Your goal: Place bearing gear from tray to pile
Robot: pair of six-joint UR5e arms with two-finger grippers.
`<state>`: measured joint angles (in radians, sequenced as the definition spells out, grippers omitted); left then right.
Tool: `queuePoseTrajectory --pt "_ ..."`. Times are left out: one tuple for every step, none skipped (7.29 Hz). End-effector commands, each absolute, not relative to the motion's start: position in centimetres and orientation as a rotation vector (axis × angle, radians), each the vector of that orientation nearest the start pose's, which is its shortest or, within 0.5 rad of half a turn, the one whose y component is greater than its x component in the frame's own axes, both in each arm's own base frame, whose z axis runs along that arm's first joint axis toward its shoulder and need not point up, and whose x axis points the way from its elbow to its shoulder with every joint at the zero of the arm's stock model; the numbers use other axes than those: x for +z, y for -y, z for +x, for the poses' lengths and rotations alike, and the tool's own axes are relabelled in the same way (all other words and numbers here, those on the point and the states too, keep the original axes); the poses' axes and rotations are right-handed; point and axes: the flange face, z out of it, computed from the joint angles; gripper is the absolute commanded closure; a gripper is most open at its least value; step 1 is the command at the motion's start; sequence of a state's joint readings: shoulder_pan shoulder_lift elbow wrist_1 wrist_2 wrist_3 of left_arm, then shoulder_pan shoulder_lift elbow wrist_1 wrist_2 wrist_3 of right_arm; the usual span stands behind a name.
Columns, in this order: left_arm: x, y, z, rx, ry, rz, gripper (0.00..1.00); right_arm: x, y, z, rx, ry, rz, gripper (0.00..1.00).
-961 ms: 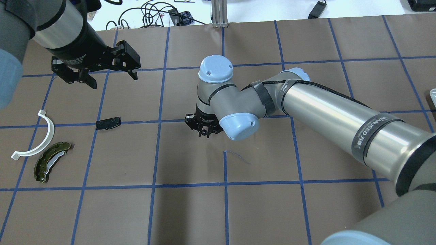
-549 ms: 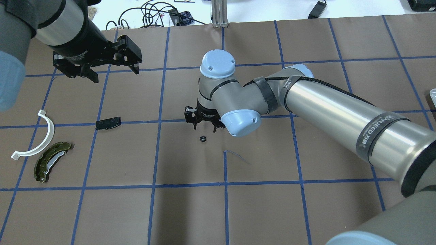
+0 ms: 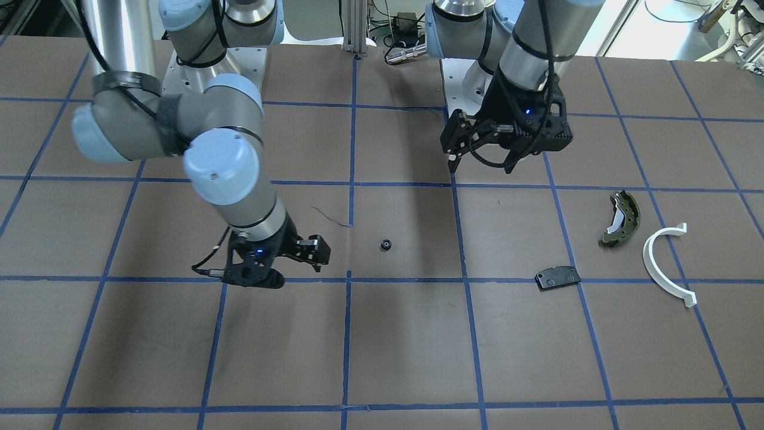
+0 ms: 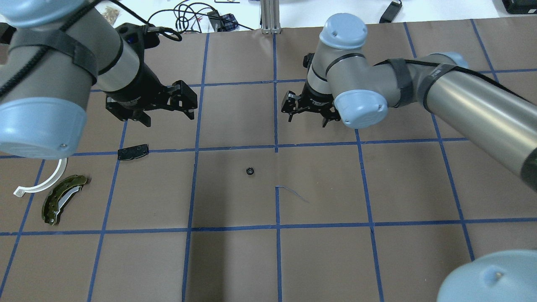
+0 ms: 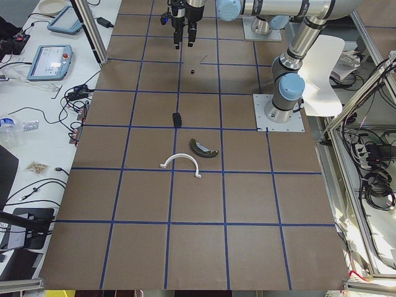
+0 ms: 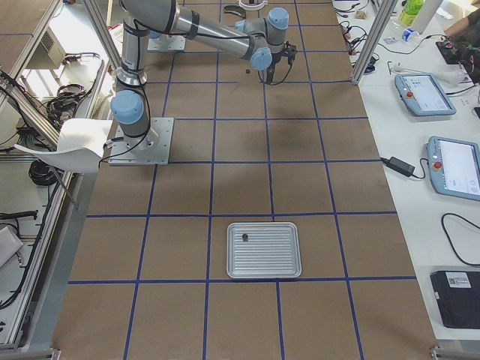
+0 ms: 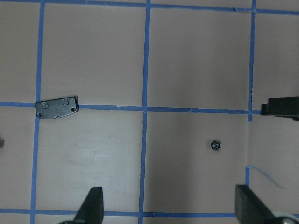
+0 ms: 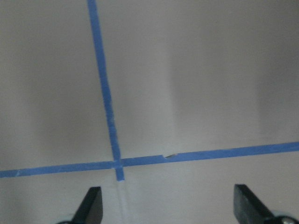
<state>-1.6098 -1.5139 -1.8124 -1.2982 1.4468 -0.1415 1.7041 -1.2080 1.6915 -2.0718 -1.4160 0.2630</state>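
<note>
Overhead, the left arm [image 4: 37, 121] covers the top of the white half-ring [image 4: 19, 192]. On the left wrist camera, the left pincer [image 7: 170, 205] runs off the bottom edge, only its tips showing. The right wrist camera gives a soft, blurred worktop [image 8: 210, 70]. From the right end there's a dark speck [image 6: 245, 238] on the tray [image 6: 277, 255], too small to name.

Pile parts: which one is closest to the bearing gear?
The flat black pad, on a blue tape line. The olive brake shoe and white half-ring lie beyond it, farther from the bearing gear.
</note>
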Motion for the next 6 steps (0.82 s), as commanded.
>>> queuePoseTrajectory --pt "36.1 45.8 -19.9 0.052 -3.318 -0.154 0.0 31.1 58.5 10.5 0.047 -3.054 0.092 0.0" --pt "33.6 46.4 -21.3 0.134 -3.303 -0.185 0.0 31.7 58.7 4.0 0.066 -3.101 0.002 0.0" --pt "31.5 47.1 -23.0 0.131 -3.3 -0.164 0.03 33.1 58.0 -1.5 0.063 -3.098 -0.06 0.0" --pt "29.2 47.2 -24.7 0.155 -3.253 -0.162 0.03 34.5 56.7 -7.7 0.068 -3.124 -0.105 0.0" --pt "27.1 47.5 -26.2 0.143 -3.228 -0.142 0.03 35.2 55.1 -15.7 0.086 -3.159 -0.231 0.0" --pt "25.1 47.8 -27.7 0.111 -3.195 -0.152 0.03 35.9 53.3 -22.3 0.074 -3.161 -0.28 0.0"
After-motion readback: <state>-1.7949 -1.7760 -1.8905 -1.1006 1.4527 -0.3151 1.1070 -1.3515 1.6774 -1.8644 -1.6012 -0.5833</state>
